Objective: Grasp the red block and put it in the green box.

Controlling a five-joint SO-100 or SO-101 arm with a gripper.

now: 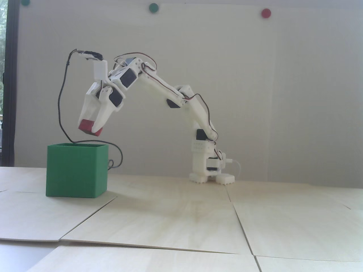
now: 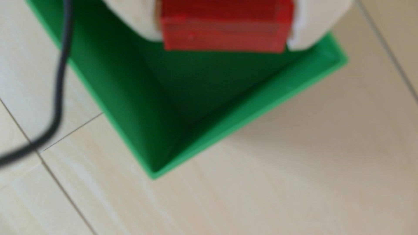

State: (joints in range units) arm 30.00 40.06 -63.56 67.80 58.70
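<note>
A: Pale wooden table (image 1: 175, 221) made of joined panels, plain white wall behind with green and red dots. Where's the arm?

B: Base sits toward the back edge, arm reaching over to the left side in the fixed view. Gripper (image 1: 90, 128) points down, jaws clamped on the red block (image 1: 90, 127).

A: Confirmed in the wrist view?

B: Yes, red block (image 2: 224, 27) is squeezed across its width between the two white fingers (image 2: 144, 20), one on each end. Blurry, but the hold is clear.

A: Box?

B: Green box (image 1: 76, 170) stands near the left edge of the table, open top up. Block hangs above the rim, not touching it. In the wrist view the green box (image 2: 260, 106) opening lies right under the block, dark and looks empty.

A: So why held up there?

B: Probably clearing the wall before release. Block looks to be over the opening, nearer one side than centre.

A: Risks?

B: Black cable (image 1: 61, 93) droops from the wrist camera down behind the box rim; it could snag. Drop should land inside, I'd guess.
</note>
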